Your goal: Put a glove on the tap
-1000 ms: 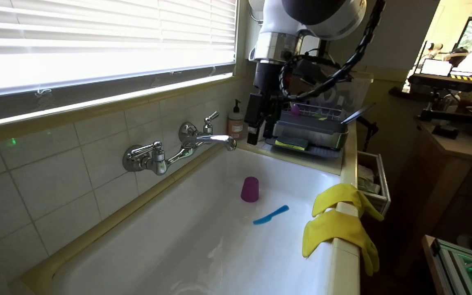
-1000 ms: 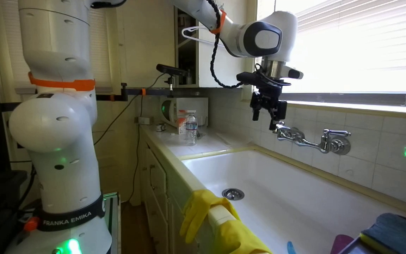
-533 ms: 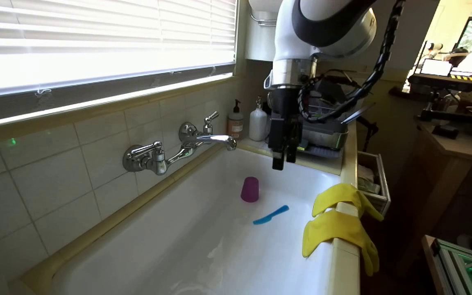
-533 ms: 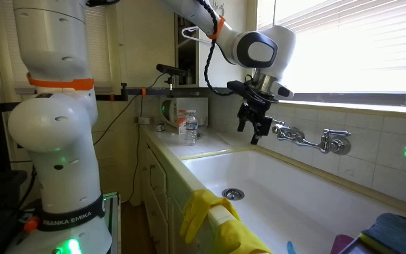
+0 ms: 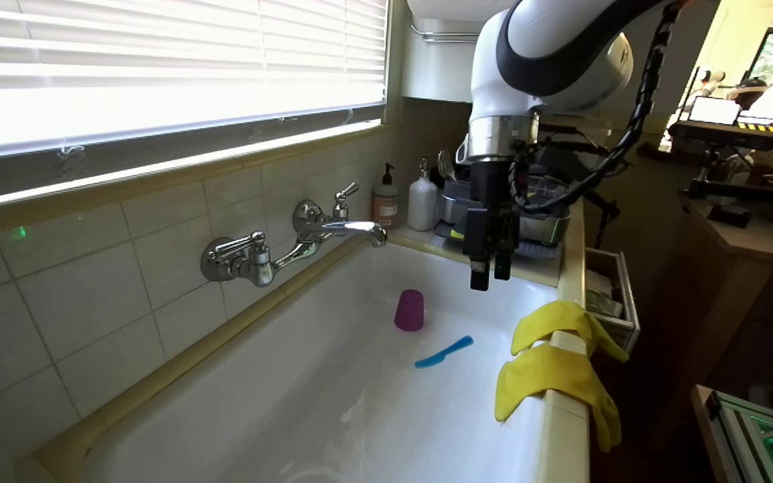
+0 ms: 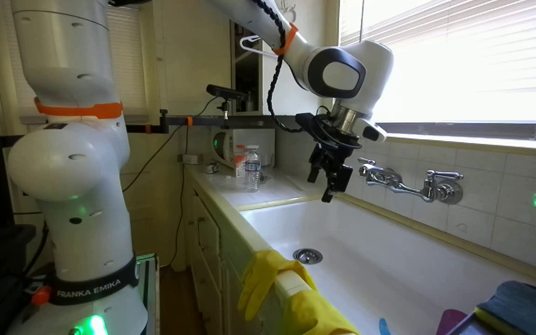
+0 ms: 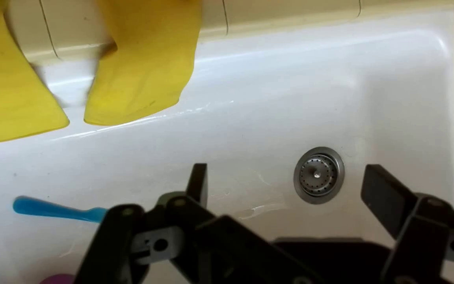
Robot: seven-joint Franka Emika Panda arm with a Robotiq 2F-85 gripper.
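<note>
In an exterior view: black two-fingered gripper (image 5: 491,275) has pulled away from the shiny chrome wall-mounted mixer tap with two lever handles (image 5: 306,247) over the last second, ending lower, above the glossy white sink (image 5: 279,402). A pair of limp, long-cuffed, bright yellow rubber gloves (image 5: 551,369) lies draped over the cream-coloured rim (image 5: 564,429), cuffs hanging inside. Neither has shifted; the two match, so cannot tell which is meant. Tap bare. Reading: approach to a glove under way, no grasp made, task at its start.

In an exterior view: jointed white arm (image 6: 305,53) reaches out over the sink, forearm slanting down, wrist bent. The hand stood nearly plumb a second ago, close to the tap; now the fingers lean down and away from the pale tiled wall (image 6: 477,223). They hang higher than the gloves, well apart from them.

Wrist view: black fingertips (image 7: 386,199) spread wide, nothing held; beyond the gap, sink bottom and a round steel drain strainer (image 7: 317,175). Both cuffs sit outside the span. Likely need: travel on toward the rim, then straddle one cuff. Risk: limp rubber folding aside or sliding off.
</note>
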